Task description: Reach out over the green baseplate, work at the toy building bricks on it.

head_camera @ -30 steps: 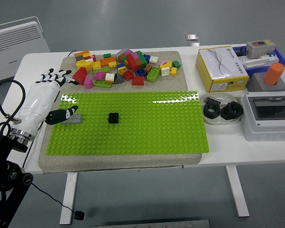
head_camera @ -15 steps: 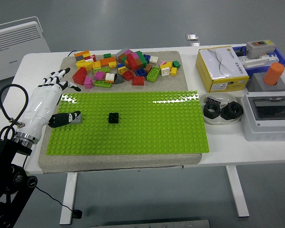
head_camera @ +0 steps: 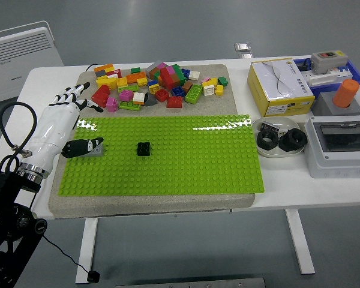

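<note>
At baseplate [head_camera: 168, 156] L edge | left hand [head_camera: 63, 120] fingers spread | thumb maybe touching grey brick [head_camera: 96, 149]

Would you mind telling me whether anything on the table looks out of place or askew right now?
Nothing looks spilled or damaged. The green baseplate lies flat on its mat, holding only a black brick and a gray brick beside the left hand. The loose bricks are heaped untidily behind it, but all on the mat.

Glossy white moulded shell over the robot's left hand [head_camera: 55, 123] and forearm, black-and-white banded fingers [head_camera: 72, 95], black thumb with a white band near its tip, silver metal wrist ring, looping black cable, black jointed arm frame below
</note>
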Controlling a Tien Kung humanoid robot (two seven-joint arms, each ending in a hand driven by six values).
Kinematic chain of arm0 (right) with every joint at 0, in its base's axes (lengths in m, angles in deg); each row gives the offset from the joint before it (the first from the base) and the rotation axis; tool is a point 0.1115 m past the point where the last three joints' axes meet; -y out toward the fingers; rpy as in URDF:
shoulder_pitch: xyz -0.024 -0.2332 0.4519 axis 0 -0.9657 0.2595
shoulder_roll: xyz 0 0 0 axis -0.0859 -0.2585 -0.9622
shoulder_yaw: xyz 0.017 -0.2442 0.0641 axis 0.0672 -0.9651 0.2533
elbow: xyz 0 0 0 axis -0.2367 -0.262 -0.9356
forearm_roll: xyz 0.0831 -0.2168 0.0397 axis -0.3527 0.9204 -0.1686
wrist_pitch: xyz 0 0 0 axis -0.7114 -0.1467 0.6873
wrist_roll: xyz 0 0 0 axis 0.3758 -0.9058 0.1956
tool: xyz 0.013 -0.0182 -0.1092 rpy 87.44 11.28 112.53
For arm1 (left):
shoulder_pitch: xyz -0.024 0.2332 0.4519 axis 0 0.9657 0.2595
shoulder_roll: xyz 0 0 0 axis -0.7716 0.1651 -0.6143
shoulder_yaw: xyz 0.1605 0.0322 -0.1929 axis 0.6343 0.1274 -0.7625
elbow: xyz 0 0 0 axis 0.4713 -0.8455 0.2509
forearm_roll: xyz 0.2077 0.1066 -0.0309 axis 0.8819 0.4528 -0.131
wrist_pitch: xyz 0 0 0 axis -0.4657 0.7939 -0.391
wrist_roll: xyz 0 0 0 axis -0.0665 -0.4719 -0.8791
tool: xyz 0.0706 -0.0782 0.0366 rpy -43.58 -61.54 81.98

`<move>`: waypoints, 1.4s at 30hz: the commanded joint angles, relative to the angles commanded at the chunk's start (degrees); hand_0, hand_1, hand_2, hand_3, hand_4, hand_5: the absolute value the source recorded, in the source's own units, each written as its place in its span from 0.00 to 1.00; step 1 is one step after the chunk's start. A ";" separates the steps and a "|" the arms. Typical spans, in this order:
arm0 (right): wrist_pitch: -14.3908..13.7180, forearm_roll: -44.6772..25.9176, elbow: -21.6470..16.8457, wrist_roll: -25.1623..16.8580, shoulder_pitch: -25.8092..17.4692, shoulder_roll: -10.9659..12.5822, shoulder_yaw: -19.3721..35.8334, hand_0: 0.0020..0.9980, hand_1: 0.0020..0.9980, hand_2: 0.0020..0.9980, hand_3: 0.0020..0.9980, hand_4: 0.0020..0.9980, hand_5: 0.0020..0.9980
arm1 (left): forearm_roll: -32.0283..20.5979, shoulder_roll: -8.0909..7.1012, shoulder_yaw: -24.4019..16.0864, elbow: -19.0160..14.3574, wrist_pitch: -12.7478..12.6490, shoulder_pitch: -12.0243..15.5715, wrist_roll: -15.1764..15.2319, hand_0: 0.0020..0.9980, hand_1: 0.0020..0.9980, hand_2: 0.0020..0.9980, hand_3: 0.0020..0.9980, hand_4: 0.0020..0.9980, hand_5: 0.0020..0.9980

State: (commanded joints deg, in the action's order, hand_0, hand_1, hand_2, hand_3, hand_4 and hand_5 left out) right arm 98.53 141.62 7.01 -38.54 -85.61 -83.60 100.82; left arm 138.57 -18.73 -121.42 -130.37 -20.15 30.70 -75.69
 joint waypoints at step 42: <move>-3.29 -32.41 0.00 1.38 -1.01 0.44 -26.81 0.73 0.73 0.85 1.00 0.90 1.00 | 0.00 -3.23 7.20 17.85 8.37 -12.13 -2.90 1.00 1.00 1.00 0.63 0.93 0.07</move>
State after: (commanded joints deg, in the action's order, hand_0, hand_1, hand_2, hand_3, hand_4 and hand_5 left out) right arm 95.24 109.21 7.01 -37.16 -86.62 -83.15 74.01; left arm 138.57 -21.96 -114.22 -112.52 -11.78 18.58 -78.59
